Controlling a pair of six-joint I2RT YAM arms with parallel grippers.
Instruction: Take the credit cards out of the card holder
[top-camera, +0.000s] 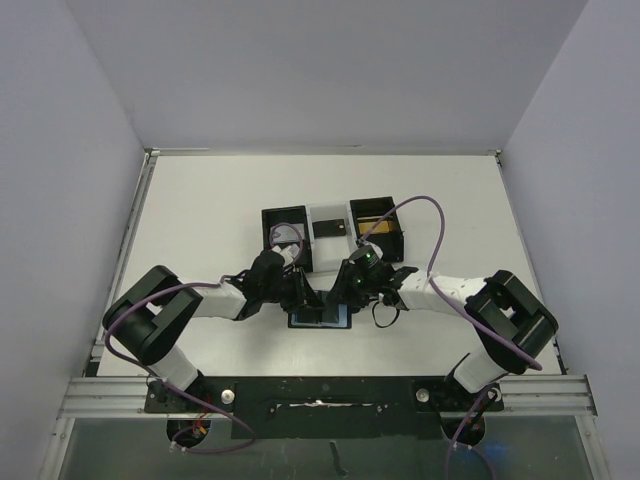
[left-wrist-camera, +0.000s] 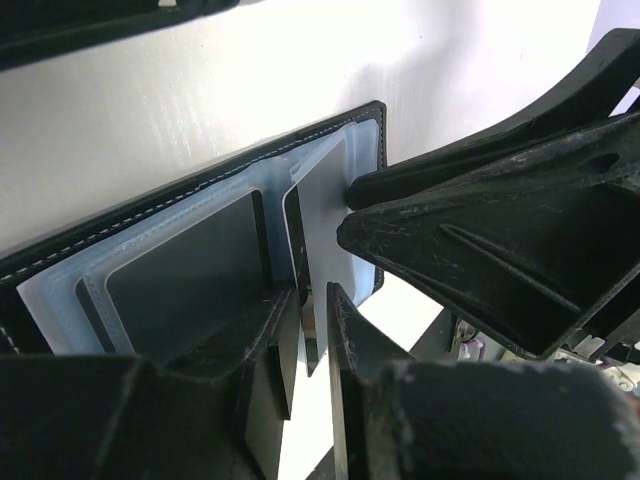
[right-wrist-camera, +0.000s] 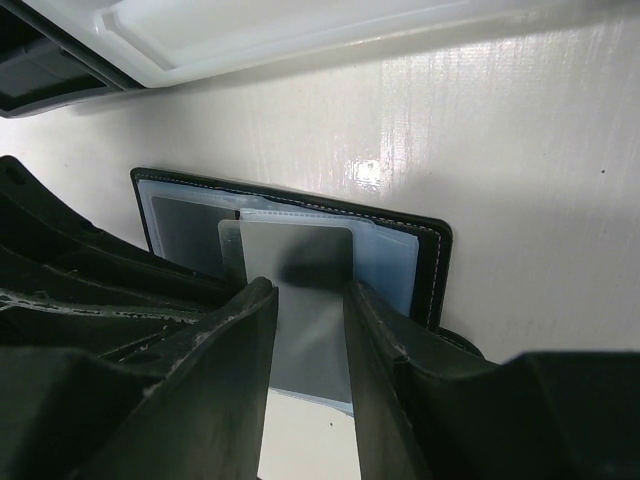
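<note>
The card holder (top-camera: 320, 318) lies open on the table between both grippers, blue-grey pockets up (left-wrist-camera: 180, 270) (right-wrist-camera: 435, 260). A pale grey-blue card (right-wrist-camera: 300, 345) stands partly out of its pocket, tilted up, and reaches past the holder's near edge. In the left wrist view it (left-wrist-camera: 325, 200) runs edge-on between my left fingers. My left gripper (top-camera: 300, 295) (left-wrist-camera: 312, 320) is closing on this card. My right gripper (top-camera: 350, 290) (right-wrist-camera: 308, 288) is open, with its fingers either side of the card and its tips (left-wrist-camera: 350, 212) at the holder. A gold-tan card (top-camera: 382, 227) lies in the back right box.
Two black open-top boxes (top-camera: 285, 228) (top-camera: 385, 232) stand behind the holder. Between them is a white tray (top-camera: 328, 245) with a small plain black rectangle (top-camera: 328, 227) on it. The tray's rim (right-wrist-camera: 300, 30) is close above the holder. Grey walls enclose the table.
</note>
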